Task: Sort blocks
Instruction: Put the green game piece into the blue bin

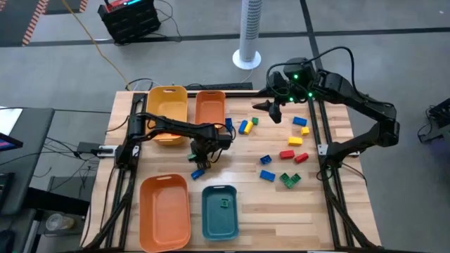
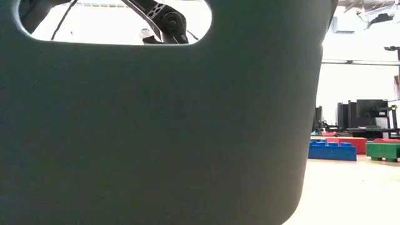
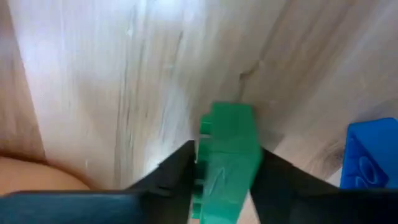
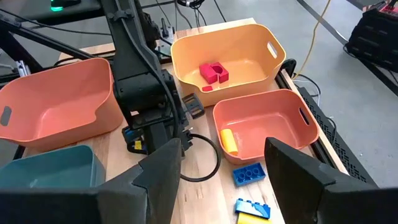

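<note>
The left claw (image 3: 225, 177) pinches a green block (image 3: 227, 163) between its fingers, low over the bare wood near the middle of the desk (image 1: 246, 211), with a blue block (image 3: 372, 152) just beside it. To do this step well, it should lift straight up, keep the pinch square so the block does not twist, and carry it to the teal bin (image 1: 219, 211) at the front edge, where a green piece already lies. The right claw (image 4: 222, 163) hovers open by the far right corner, over the scattered blocks (image 1: 288, 151).
</note>
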